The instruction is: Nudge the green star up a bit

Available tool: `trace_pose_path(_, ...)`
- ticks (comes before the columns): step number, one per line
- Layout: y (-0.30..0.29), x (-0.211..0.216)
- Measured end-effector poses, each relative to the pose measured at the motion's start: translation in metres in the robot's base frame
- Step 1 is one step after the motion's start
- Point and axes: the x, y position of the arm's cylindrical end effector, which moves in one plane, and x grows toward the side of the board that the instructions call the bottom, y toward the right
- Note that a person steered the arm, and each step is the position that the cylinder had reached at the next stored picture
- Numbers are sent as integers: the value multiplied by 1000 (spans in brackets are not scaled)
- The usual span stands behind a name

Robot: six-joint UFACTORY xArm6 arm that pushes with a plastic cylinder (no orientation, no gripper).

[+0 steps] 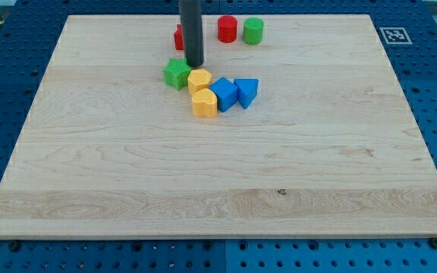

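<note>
The green star (177, 73) lies on the wooden board (218, 174) near the view's top, left of centre. My tip (194, 64) stands just above and to the right of the star, very close to it or touching its upper right edge. A yellow hexagon-like block (199, 80) touches the star's right side. A yellow heart-like block (203, 102) lies just below that one.
A blue cube (223, 93) and a blue triangle (246, 91) sit right of the yellow blocks. A red block (179, 36) is partly hidden behind the rod. A red cylinder (227, 29) and a green cylinder (253, 31) stand near the board's top edge.
</note>
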Motion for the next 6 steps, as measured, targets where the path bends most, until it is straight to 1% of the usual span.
trace_pose_path(1,0,33)
trace_pose_path(3,-44,88)
trace_pose_path(4,-66,99)
trace_pose_path(5,-70,60)
trace_pose_path(6,-75,31)
